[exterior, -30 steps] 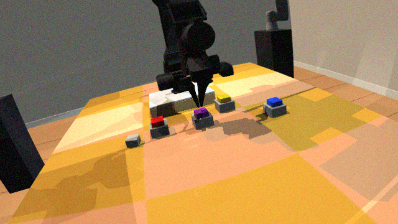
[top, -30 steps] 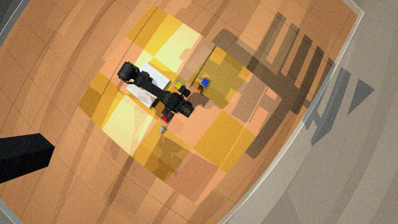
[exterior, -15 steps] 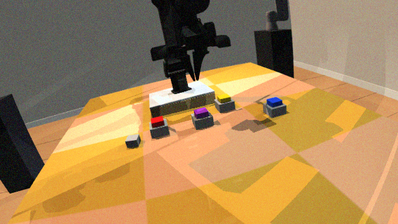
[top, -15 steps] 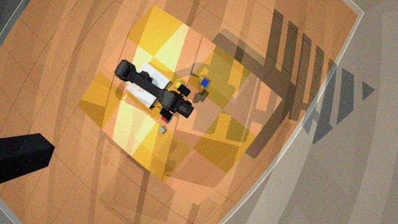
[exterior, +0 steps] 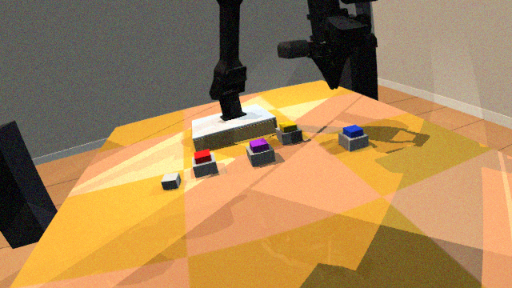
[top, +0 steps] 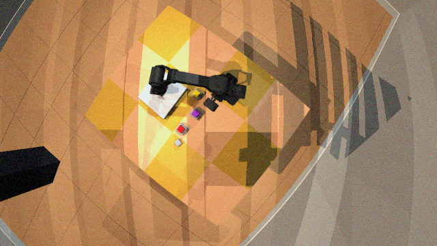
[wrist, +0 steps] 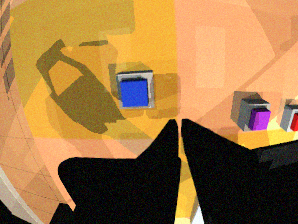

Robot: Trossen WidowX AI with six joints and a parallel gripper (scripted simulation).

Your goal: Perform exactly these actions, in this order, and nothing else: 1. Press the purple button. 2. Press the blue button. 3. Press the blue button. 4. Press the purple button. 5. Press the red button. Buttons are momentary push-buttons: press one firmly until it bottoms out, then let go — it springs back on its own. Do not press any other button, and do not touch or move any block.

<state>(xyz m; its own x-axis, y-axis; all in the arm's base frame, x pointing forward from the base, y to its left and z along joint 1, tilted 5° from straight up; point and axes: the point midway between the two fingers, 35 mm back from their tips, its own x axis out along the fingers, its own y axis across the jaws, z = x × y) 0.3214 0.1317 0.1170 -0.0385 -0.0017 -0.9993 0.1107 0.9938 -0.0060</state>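
Note:
The blue button [exterior: 353,131] [wrist: 134,93] stands raised in its grey housing; the arm hides it in the top view. My gripper [exterior: 334,87] [wrist: 178,125] is shut and empty, its tips above the table. In the wrist view the blue button lies ahead and a little left of the tips. The purple button [top: 195,113] [exterior: 259,145] [wrist: 260,119] stands raised, with nothing touching it. The red button [top: 181,128] [exterior: 202,156] [wrist: 295,121] is also raised, cut by the right edge of the wrist view.
A yellow button [top: 196,93] [exterior: 288,127] stands near the purple button and the arm's white base slab [top: 163,107] [exterior: 208,126]. A small pale grey block [top: 177,142] [exterior: 171,181] lies beside the red button. A black post [top: 27,171] [exterior: 20,192] stands off the table's left side.

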